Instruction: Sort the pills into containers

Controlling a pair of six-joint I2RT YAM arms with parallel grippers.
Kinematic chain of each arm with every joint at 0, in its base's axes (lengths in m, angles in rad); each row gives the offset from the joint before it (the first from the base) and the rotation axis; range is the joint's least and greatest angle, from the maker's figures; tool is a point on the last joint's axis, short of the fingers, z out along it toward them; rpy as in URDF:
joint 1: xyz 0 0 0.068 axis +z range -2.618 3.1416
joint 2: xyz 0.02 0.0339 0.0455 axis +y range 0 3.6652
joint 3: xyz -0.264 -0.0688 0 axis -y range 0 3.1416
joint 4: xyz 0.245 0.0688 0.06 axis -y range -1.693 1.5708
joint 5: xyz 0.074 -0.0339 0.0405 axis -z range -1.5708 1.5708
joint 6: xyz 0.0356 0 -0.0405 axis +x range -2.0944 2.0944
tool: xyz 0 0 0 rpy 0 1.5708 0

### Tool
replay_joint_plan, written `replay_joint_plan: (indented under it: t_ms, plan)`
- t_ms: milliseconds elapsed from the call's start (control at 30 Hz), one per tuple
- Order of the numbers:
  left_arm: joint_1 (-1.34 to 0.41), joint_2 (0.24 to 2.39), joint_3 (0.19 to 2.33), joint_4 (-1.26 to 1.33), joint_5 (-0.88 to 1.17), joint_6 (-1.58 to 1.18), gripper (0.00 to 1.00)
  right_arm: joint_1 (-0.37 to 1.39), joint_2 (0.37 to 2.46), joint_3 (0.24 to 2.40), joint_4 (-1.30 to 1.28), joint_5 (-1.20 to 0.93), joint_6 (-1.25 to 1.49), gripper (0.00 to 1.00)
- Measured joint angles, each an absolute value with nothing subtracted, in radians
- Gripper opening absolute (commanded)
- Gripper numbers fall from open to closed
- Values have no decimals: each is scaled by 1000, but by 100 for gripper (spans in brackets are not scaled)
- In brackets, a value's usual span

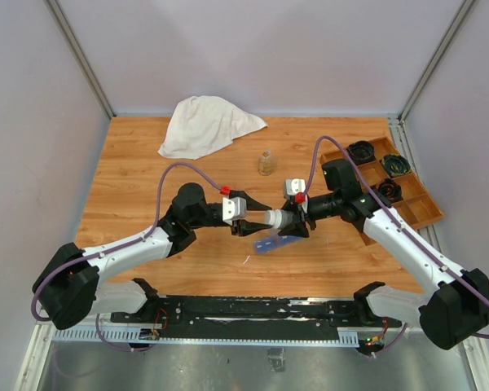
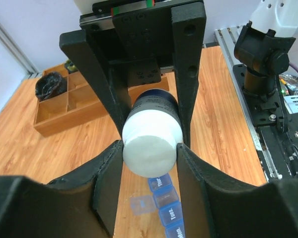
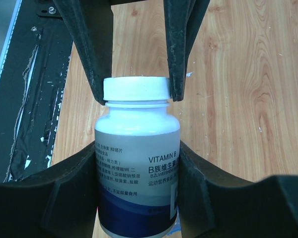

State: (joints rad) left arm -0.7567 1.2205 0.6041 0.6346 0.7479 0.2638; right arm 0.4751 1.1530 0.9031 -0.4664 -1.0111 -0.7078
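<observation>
the desk (image 1: 164,281) carries everything, and your two arms meet over its middle. a white cloth (image 1: 208,122) lies at the far left and a wooden tray (image 1: 424,213) sits at the right edge. both are well apart from the work, so leave them alone.

between the hands a vitamin bottle (image 3: 136,163) hangs on its side above the desk. your right hand (image 3: 136,148) is clamped on the bottle's body. your left hand (image 2: 149,151) is closed on the white cap (image 3: 136,89), one finger against each side of it.

the containers (image 2: 166,208), a narrow blue strip, lie on the desk just under the bottle, a little nearer to you. one lid looks flipped open. no pills show; i judge they are inside the bottle.

the step in hand looks like unscrewing the cap. hold the right hand firm and steady, and turn only the left wrist, straight about the bottle's long axis, so the cap does not bind. seat the left fingers square on the ribbed side of the cap, not on its rim. before the cap comes free, tip the mouth upward. lying flat as it is, the bottle could spill pills across the desk and past the strip.
</observation>
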Motion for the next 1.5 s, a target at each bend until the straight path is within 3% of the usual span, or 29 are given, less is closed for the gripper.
replay_joint_plan:
  t_ms: [100,267,367,733,867,1267,1500]
  plan:
    - [-757,1221,604,636,760,246,37,472,1153,906,-464,-1011,-708,1]
    - [-757,1221,599,658,750,144,11,470,1153,906,-465,-1018,-708,0]
    - [-758,1221,597,667,713,18,1,470,1153,906,-463,-1018,-707,1]
    - [-836,1193,523,709,366,-487,0,470,1171,908,-475,-991,-706,1]
    - [-852,1160,503,698,263,-654,5,470,1172,910,-462,-995,-706,1]
    - [-853,1170,504,690,217,-847,14,470,1173,916,-456,-986,-706,1]
    - [-853,1177,509,667,214,-944,11,470,1173,916,-466,-981,-706,1]
